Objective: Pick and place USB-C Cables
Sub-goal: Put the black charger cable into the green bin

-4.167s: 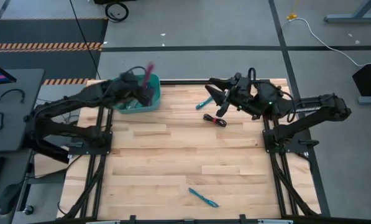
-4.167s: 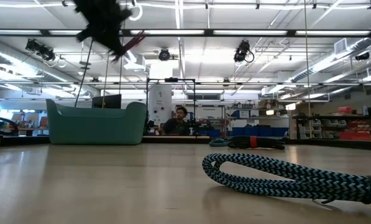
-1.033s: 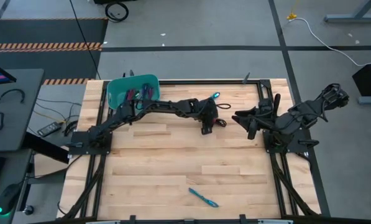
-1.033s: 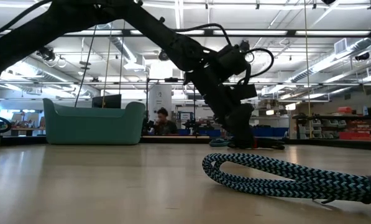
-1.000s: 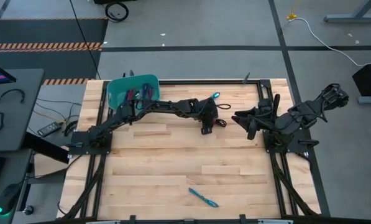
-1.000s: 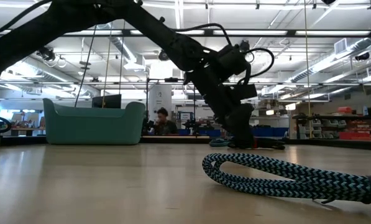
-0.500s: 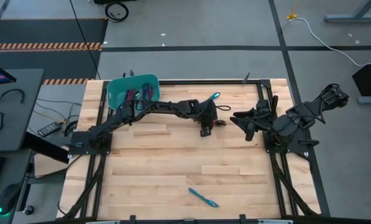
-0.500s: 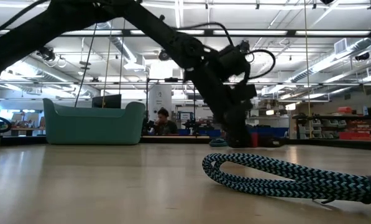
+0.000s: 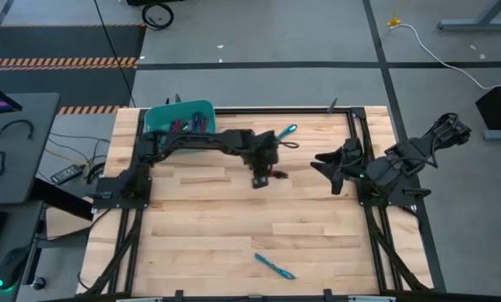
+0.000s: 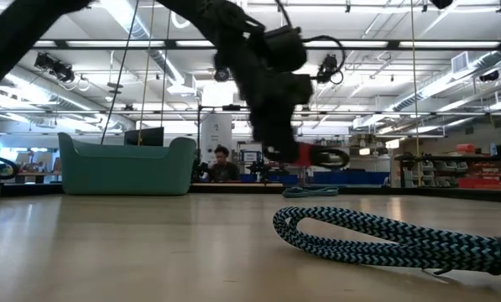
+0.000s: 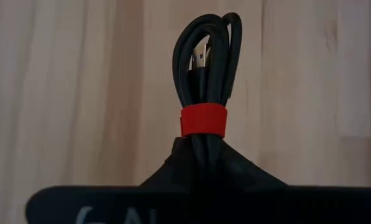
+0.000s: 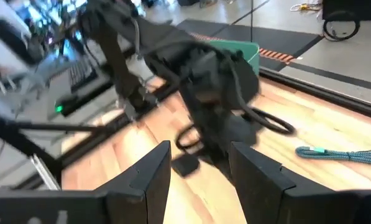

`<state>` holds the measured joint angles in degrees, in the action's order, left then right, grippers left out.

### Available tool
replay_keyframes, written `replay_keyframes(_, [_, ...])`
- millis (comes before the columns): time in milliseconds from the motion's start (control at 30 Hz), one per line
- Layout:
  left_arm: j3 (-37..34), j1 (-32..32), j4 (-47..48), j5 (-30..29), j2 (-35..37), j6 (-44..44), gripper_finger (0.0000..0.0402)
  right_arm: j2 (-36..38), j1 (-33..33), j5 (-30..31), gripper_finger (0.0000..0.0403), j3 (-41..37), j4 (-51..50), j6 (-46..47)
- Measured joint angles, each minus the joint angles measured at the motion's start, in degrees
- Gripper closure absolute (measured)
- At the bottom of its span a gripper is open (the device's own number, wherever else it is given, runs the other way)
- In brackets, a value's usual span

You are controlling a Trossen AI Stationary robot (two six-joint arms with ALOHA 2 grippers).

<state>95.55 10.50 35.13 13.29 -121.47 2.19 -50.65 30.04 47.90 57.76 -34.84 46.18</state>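
Observation:
My left gripper [image 9: 263, 174] hangs over the far middle of the table, shut on a black cable bundle with a red strap [image 11: 204, 120]; the low view shows the bundle [image 10: 319, 155] in the air. A teal cable [image 9: 285, 132] lies near the far edge, another teal cable [image 9: 273, 267] near the near edge, large in the low view [image 10: 384, 239]. The teal bin [image 9: 179, 117] stands at the far left corner with coloured cables [image 9: 187, 126] inside. My right gripper [image 9: 327, 170] is open [image 12: 194, 168] at the table's right side, touching nothing. My left gripper holds the black bundle by the end just below its red strap [image 11: 204, 142], pinched between the two fingers, which come from above, pointing down. The looped end [image 11: 207, 37] reaches out past the fingertips. The bundle is lifted clear of the table and sticks out about level [image 10: 319, 155].
A dark frame rail [image 9: 233, 111] runs along the table's far edge. Bare wood lies between the gripper and the bin and across the middle of the table [image 9: 233, 218]. Beyond the table, a person [image 10: 221, 164] sits in the room.
My left gripper, shut on the black-red cable, has risen from the table and drawn back toward the left, toward the bin. The cable has come off the wood and now hangs clear in the air. The right gripper has come lower and turned.

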Motion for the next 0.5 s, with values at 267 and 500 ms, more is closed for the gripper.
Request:
replay_keyframes(267, [-27.4,-3.8,-16.6,-0.6,20.3,-15.9,0.0369,-1.1,-0.2,-8.4,0.0235,-6.7,1.3,-1.7])
replay_keyframes(500, [-42.7,-11.9,-28.4,-16.3,38.6,-36.4,0.0365,-6.8,-3.2,-13.2,0.0235,-13.9,20.2,-13.4])
